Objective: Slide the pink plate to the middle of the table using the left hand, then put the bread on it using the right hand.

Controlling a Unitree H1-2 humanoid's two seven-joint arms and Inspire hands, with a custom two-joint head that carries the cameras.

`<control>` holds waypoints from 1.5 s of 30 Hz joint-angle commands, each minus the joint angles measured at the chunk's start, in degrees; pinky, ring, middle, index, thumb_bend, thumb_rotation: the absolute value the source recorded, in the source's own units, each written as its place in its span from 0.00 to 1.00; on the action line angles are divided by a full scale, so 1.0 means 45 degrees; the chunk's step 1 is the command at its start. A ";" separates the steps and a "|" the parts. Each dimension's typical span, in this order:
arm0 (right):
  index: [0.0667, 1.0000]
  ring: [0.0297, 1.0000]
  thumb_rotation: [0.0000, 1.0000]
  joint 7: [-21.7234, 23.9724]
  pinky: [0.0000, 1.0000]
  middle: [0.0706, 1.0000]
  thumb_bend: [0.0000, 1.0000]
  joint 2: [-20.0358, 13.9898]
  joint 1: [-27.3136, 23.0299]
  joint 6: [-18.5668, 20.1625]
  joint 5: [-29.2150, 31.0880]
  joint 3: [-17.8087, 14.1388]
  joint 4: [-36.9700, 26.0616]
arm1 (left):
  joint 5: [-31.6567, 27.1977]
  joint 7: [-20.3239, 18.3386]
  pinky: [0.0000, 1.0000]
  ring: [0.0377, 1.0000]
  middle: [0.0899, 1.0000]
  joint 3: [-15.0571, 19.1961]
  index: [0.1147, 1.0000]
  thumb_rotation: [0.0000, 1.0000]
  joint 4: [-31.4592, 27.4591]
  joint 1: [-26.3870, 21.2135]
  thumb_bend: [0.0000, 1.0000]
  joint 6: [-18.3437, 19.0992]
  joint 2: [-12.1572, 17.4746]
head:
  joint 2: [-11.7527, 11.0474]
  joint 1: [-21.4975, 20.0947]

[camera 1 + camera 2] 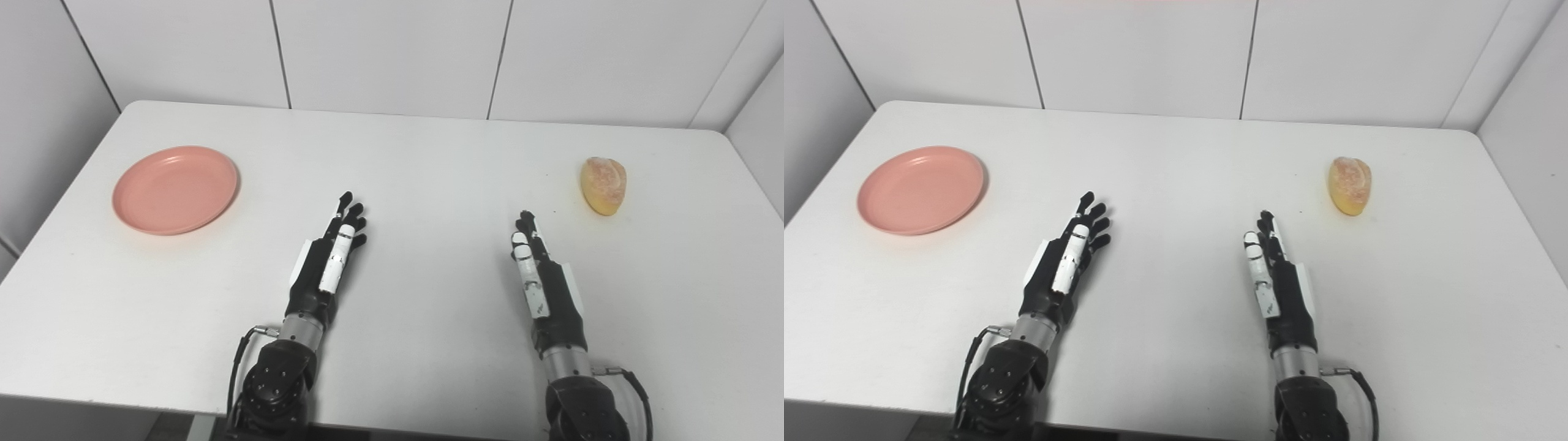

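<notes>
A pink plate (175, 188) lies on the left side of the white table (429, 159). A golden bread roll (604, 185) lies on the right side. My left hand (331, 257) is open and empty, fingers stretched out, over the table's near middle, well to the right of the plate. My right hand (538, 269) is open and empty, fingers straight, near and to the left of the bread. Neither hand touches anything.
White tiled walls (392, 55) stand behind and beside the table. The table's front edge (122, 398) runs just below my wrists.
</notes>
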 commanded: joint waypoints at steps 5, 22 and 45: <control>1.00 0.98 1.00 0.0437 1.00 0.99 0.25 -0.0485 -0.0141 -0.1195 0.0618 -0.0182 -0.0003 | 0.0512 0.0315 0.93 0.94 0.96 -0.0447 0.97 1.00 0.0814 -0.0509 0.34 -0.0462 -0.0565 | -0.0850 0.1337; 1.00 1.00 1.00 0.0905 1.00 1.00 0.17 -0.0832 -0.0365 -0.2723 0.1670 -0.0461 0.1129 | 0.0766 0.0444 0.94 0.96 0.98 -0.0537 0.98 1.00 0.2521 -0.1024 0.30 -0.1544 -0.0761 | -0.1697 0.2537; 1.00 1.00 1.00 0.0723 1.00 1.00 0.13 -0.0394 -0.0447 -0.2533 0.1453 -0.0346 0.1140 | -0.0031 0.0116 0.95 0.95 0.97 0.0190 0.97 1.00 0.1042 -0.1621 0.36 -0.0839 -0.0218 | -0.2142 0.2678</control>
